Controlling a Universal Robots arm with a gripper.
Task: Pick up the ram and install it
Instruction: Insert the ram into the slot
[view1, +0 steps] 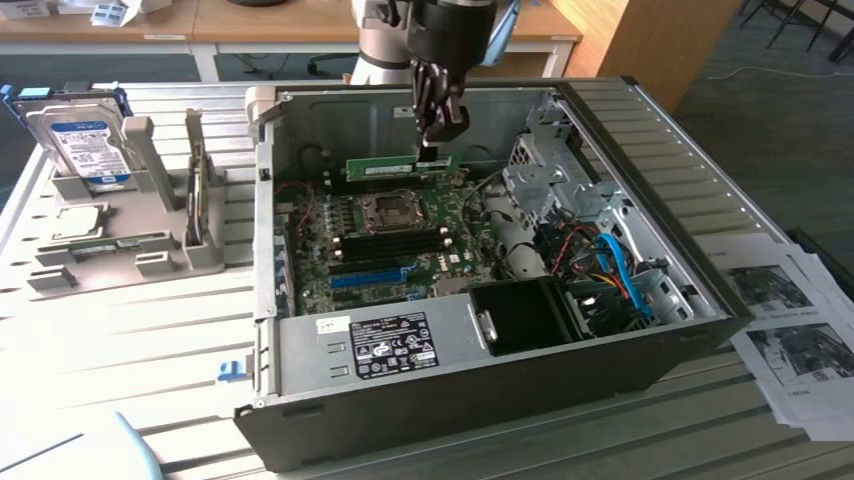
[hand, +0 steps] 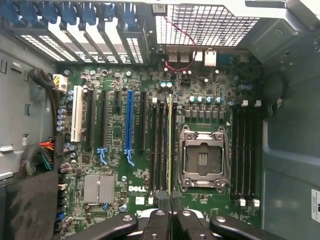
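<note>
gripper: the gripper (view1: 430, 152) hung inside the open computer case (view1: 667, 200), fingers pinched narrow on the top edge of the ram (view1: 398, 168)
ram location: held on edge and level, over the motherboard (view1: 387, 250), near the CPU socket (view1: 391, 208)
wrist view: stick seen edge-on as a thin line running along the dark memory slots (hand: 159, 145), between the socket and the long blue slot (hand: 129, 120)
done: pick-up looked finished; stick was in the grip and inside the case
left: seating. The ram looked clear of the board in the exterior view, so judged not yet pushed in; contact with a slot could not be told
readable writing: "DELL" (hand: 136, 189) in white on the board
unreadable: white label on the ram; sticker (view1: 394, 340) on the metal cover at the case front; blue-white label on the hard drive (view1: 83, 145) in the grey rack on the exterior view's left; printed sheets (view1: 787, 330) on the exterior view's right
</note>
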